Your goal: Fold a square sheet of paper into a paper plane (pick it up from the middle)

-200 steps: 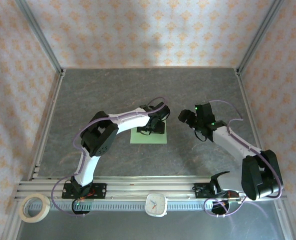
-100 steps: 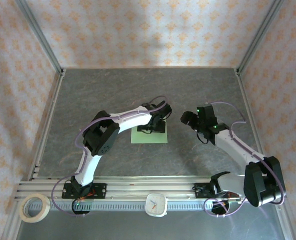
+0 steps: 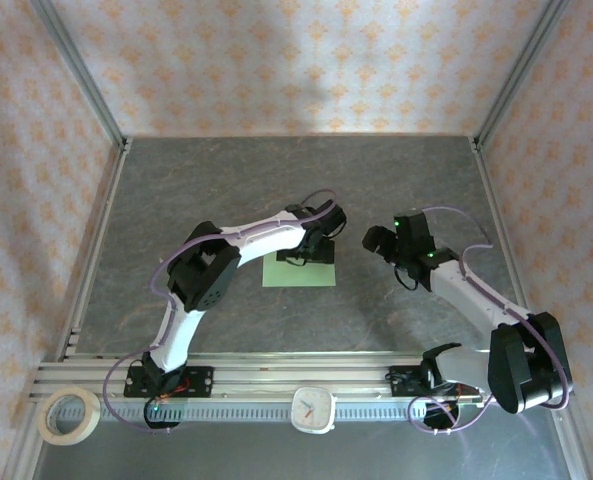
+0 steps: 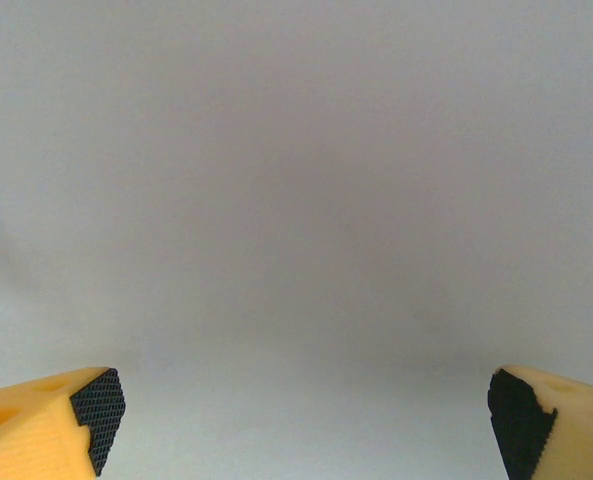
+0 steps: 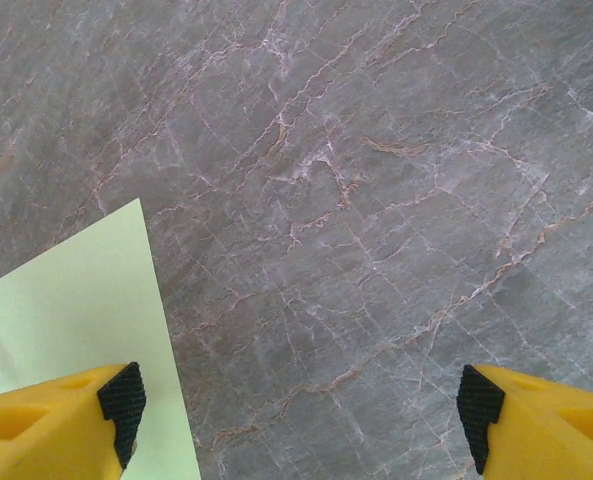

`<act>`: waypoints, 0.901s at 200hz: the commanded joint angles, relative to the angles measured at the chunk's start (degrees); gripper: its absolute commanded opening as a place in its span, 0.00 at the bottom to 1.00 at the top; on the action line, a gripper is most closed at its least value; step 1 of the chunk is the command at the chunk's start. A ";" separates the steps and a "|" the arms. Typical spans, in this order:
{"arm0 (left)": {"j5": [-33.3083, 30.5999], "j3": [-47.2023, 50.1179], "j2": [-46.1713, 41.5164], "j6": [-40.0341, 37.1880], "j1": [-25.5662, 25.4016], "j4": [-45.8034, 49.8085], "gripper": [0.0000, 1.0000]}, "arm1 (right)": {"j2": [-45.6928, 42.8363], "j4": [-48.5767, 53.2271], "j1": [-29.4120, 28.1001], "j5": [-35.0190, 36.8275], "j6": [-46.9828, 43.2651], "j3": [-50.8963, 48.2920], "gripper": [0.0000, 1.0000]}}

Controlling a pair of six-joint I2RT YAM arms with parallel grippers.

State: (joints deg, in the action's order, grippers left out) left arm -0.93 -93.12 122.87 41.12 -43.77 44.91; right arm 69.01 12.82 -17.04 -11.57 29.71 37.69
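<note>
Pick-up step judged in hand: left gripper (image 4: 304, 420) held wide over the square sheet of paper (image 4: 296, 200); right gripper (image 5: 298, 405) wide, empty. Mid-sheet pinch called for next

Soft, even overhead light; the left wrist view is washed out.
The top view is sharp and evenly lit across the worktop (image 3: 226, 190), with a dim patch at the upper centre of the back wall (image 3: 316, 90). The left wrist view is a hazy pale grey over the square sheet of paper (image 4: 296, 200), lighter towards the bottom, though the black pads (image 4: 101, 410) of the left gripper (image 4: 306, 425) look crisp. The right wrist view shows the worktop's veining in clear focus.
</note>
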 commanded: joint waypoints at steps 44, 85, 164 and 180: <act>0.65 5.09 3.04 0.54 0.26 -1.74 0.97 | -0.99 0.83 0.35 0.32 -1.02 -0.95 0.84; 1.15 6.03 3.25 0.29 0.30 -2.52 0.96 | -0.99 0.86 0.36 0.32 -1.07 -0.82 0.84; 2.14 6.75 3.31 -0.25 0.25 -3.50 0.89 | -1.00 1.02 0.38 0.39 -0.76 -0.50 0.84; 2.24 6.81 3.34 -0.34 0.26 -3.59 0.89 | -0.99 1.03 0.37 0.36 -0.72 -0.60 0.84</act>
State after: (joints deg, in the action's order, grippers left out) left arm -0.43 -89.56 122.48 40.91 -43.79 39.79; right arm 68.97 12.88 -17.02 -11.77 29.67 37.17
